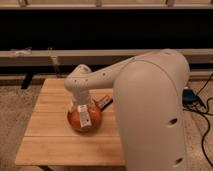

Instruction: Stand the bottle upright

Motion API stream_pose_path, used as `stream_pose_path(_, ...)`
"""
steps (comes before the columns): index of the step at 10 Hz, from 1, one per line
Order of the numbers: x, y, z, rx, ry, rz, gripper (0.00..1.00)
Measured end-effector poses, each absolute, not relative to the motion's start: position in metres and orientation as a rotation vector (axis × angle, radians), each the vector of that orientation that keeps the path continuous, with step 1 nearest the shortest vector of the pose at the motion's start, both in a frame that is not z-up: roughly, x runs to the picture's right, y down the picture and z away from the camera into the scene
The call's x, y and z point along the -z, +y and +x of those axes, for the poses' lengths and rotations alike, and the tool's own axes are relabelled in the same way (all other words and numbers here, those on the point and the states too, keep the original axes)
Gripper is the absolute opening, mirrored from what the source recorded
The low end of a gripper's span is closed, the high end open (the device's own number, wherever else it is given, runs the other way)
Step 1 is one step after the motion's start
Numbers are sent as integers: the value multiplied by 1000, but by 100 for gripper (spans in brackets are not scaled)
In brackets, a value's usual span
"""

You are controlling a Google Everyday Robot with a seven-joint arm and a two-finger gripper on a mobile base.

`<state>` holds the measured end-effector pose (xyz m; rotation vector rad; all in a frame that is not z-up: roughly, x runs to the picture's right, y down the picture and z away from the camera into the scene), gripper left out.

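Observation:
The bottle (84,116), clear with a pale label, lies inside an orange bowl (74,120) on the wooden table (50,135). Its cap end is hidden under my arm. My gripper (81,103) hangs straight down over the bowl, right at the bottle's upper end. The white arm (145,100) reaches in from the right and covers much of the table's right side.
A dark flat object (103,102) lies on the table just right of the bowl. A low rail and dark wall run behind the table. Cables (200,107) lie on the floor at the right. Carpet surrounds the table.

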<state>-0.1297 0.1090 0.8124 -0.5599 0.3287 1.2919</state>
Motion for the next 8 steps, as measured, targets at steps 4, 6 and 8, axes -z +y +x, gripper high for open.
stream_pose_path(4,-846,109,-127,-1298,355,-572,80)
stream_pose_path(6,-850,110,-128,-1294,362,-589,80)
stream_pose_path(8,-854,108,-130,-1272,371,-611,80)
